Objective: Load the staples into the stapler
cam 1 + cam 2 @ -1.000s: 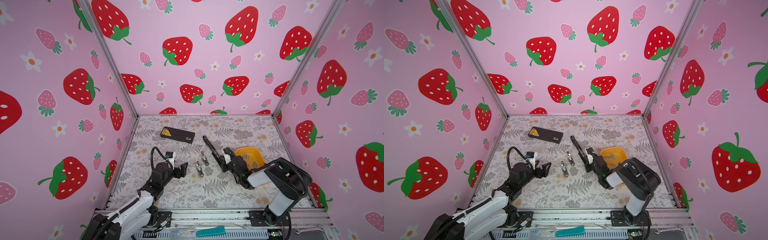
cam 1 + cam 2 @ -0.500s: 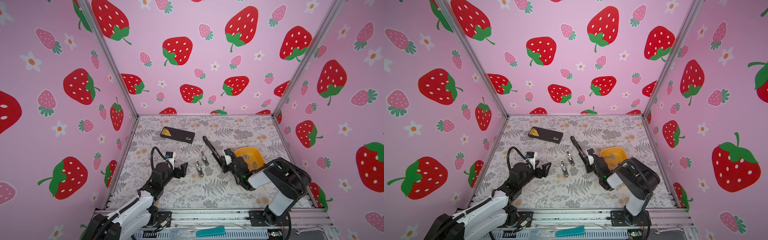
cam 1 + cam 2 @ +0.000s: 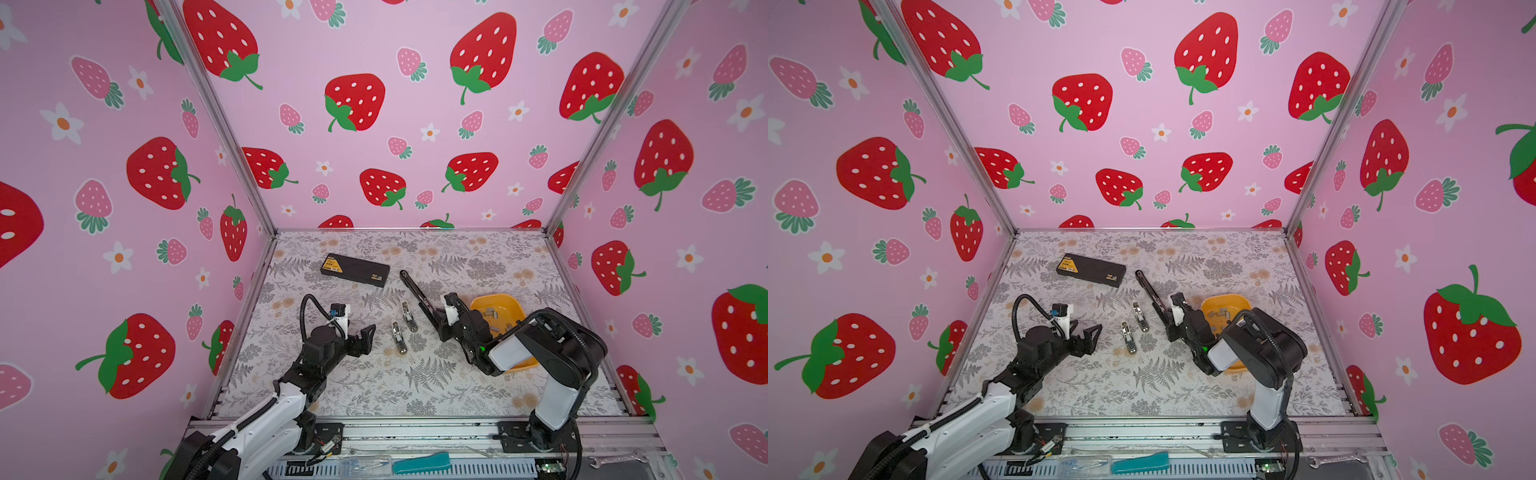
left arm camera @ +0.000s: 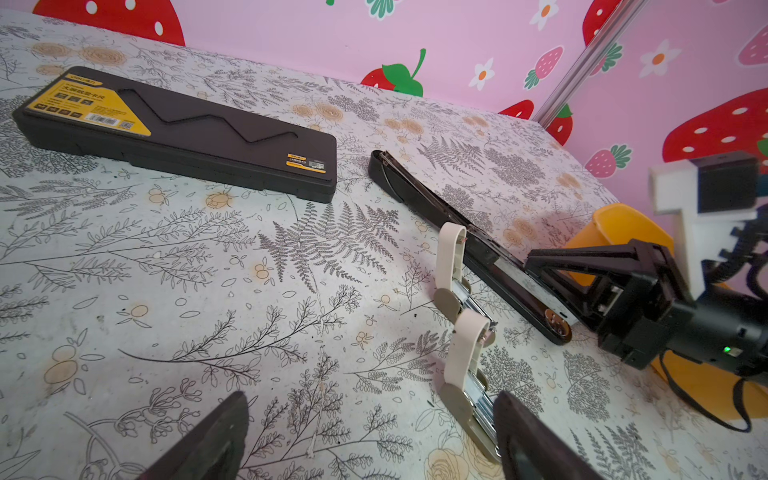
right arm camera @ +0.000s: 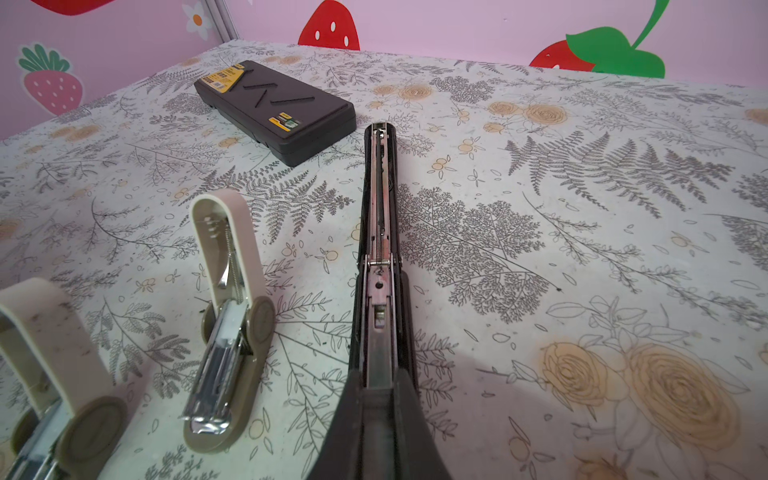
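Cannot count the staples (image 3: 493,314) in the yellow bowl (image 3: 498,296): too small in both top views, and partly covered by the right arm (image 3: 552,345). Cannot read the label on the black case (image 3: 357,270) there either. In the right wrist view, can see only part of the nearer beige stapler (image 5: 54,328), cut by the edge, and nothing of the near end of the black stapler (image 5: 380,249) past the closed jaws of the right gripper (image 5: 380,384).

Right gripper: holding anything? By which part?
The right gripper is shut on the black stapler; its fingers pinch the end nearest the arm. The left gripper is open and empty.
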